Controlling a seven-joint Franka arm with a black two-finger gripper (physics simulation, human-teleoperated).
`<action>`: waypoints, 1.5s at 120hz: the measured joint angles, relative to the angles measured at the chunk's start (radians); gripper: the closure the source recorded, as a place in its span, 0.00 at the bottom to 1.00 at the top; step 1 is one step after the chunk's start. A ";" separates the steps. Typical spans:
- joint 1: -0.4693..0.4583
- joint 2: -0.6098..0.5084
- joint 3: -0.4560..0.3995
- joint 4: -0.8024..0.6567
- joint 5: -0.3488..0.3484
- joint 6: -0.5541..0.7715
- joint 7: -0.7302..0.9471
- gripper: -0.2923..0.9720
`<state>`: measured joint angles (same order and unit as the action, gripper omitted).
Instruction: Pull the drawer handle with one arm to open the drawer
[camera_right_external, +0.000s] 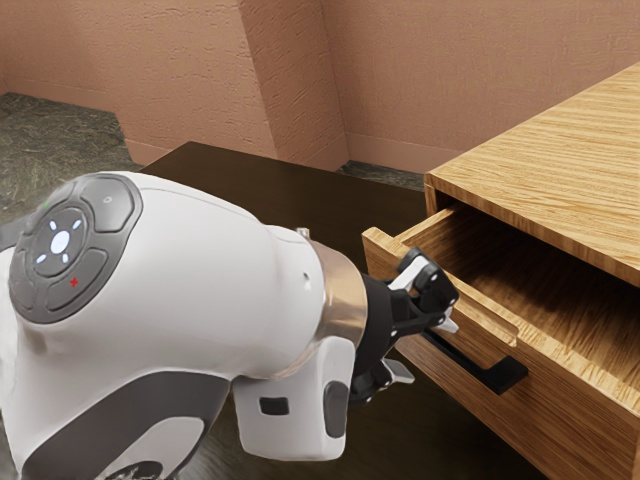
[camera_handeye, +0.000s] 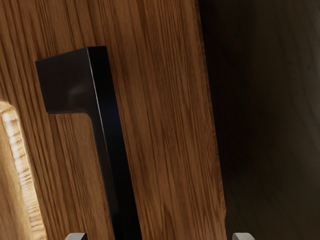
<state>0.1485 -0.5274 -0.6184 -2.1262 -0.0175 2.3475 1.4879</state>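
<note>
Dark table (camera_right_external: 250, 190), drawer (camera_right_external: 480, 312) open, handle (camera_right_external: 495, 372) horizontal along front

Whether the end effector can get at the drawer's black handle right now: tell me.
Likely yes. The end effector hovers at the drawer front, jaws open, with the black handle running between them; nothing blocks it.

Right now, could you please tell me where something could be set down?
Bare: the open wooden drawer's floor, the wooden cabinet top, and the dark tabletop beyond the arm. Crowded: the black bar handle, where the black claw sits.
</note>
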 joint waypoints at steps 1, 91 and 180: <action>0.000 0.001 0.000 0.000 0.000 0.000 0.000 0.50; 0.007 -0.066 -0.001 -0.024 -0.005 -0.006 0.000 0.58; 0.003 -0.077 0.011 -0.062 -0.009 -0.004 -0.002 0.58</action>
<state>0.1519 -0.6045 -0.6074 -2.1885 -0.0266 2.3435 1.4858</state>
